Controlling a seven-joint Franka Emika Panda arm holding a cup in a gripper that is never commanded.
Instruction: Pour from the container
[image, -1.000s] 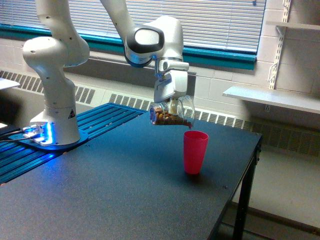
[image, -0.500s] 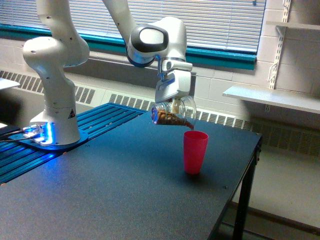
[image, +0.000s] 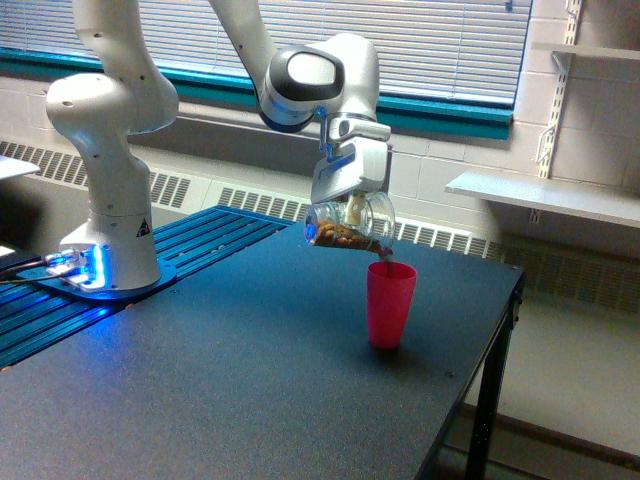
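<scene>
Exterior view: the Panda's gripper (image: 352, 212) is clamped on the clear ribbed container (image: 348, 227), tipped nearly sideways above the pink cup (image: 390, 304) on the dark table (image: 200, 390). Brown contents reach the lip (pouring apparently underway); next, tilt further over the cup.

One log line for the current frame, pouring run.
phase: pouring | end effector: shut on clear ribbed jar, tipped | contents: brown bits spilling at its mouth | target: pink plastic cup, upright on black table

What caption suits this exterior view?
End effector tips a clear container of brown pieces over a pink cup.
</scene>
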